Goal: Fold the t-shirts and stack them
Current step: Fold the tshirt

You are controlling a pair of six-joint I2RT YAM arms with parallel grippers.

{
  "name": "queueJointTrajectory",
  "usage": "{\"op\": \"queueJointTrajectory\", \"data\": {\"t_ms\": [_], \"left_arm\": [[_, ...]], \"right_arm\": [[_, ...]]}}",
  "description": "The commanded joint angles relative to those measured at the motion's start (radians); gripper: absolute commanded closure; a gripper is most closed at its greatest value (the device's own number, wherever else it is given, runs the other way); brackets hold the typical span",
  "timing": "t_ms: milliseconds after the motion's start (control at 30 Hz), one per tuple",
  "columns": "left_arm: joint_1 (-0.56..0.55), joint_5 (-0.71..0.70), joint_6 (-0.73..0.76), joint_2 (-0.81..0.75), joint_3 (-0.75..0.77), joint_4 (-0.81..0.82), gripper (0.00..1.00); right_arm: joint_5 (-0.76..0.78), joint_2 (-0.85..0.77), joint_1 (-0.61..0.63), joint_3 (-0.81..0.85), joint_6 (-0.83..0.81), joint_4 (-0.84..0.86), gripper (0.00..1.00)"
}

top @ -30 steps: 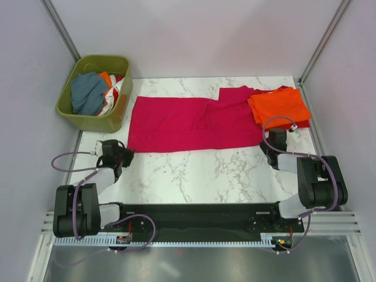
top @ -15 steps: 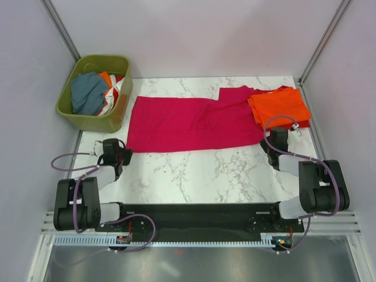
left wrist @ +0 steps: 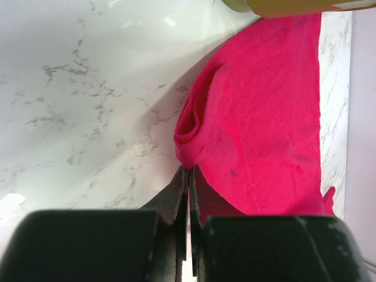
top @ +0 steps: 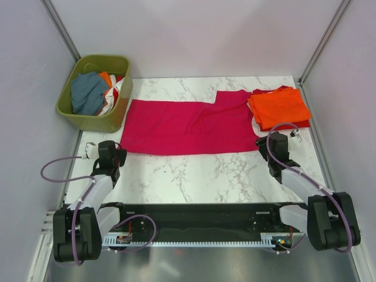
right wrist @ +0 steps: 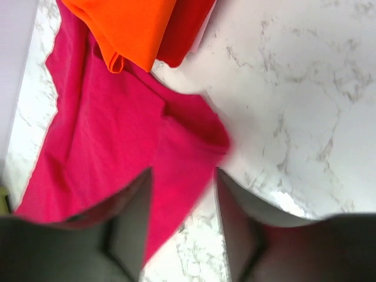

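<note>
Magenta t-shirt flatter; left end effector tight on it, right end effector half-open

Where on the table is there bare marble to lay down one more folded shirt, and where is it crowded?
The widest bare patch is the near strip between the magenta shirt and the arm bases. A thinner strip runs behind that shirt, between the green basket and the orange shirt. The far right corner is crowded.

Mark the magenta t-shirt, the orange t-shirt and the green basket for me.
magenta t-shirt (top: 188,126), top view, middle of the spread cloth.
orange t-shirt (top: 279,107), top view, middle of its folded top.
green basket (top: 88,121), top view, near outer wall.
</note>
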Motion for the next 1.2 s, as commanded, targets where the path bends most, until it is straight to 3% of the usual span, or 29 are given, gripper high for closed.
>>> {"op": "queueJointTrajectory", "data": {"t_ms": [0,400,633,967,1067,1100,1167], "left_arm": [[0.005,-0.081,0.024,-0.035,-0.017,-0.034,0.98],[0.003,-0.056,0.04,-0.036,-0.023,-0.034,0.98],[0.003,-0.061,0.046,-0.042,-0.017,-0.041,0.98],[0.005,-0.076,0.049,-0.024,-0.014,-0.037,0.98],[0.005,-0.081,0.049,-0.021,-0.014,-0.035,0.98],[0.005,-0.087,0.049,-0.018,-0.012,-0.035,0.98],[0.006,-0.093,0.049,-0.015,-0.014,-0.034,0.98]], "right_arm": [[0.073,-0.069,0.011,0.003,0.004,-0.099,0.38],[0.043,-0.052,0.022,-0.058,0.02,-0.042,0.4],[0.021,0.069,0.028,-0.053,0.026,0.03,0.49],[0.05,0.207,0.031,0.002,0.061,0.091,0.53],[0.061,0.233,0.033,0.025,0.06,0.078,0.67],[0.066,0.238,0.031,0.031,0.056,0.07,0.77],[0.076,0.25,0.031,0.036,0.061,0.064,0.84]]}}
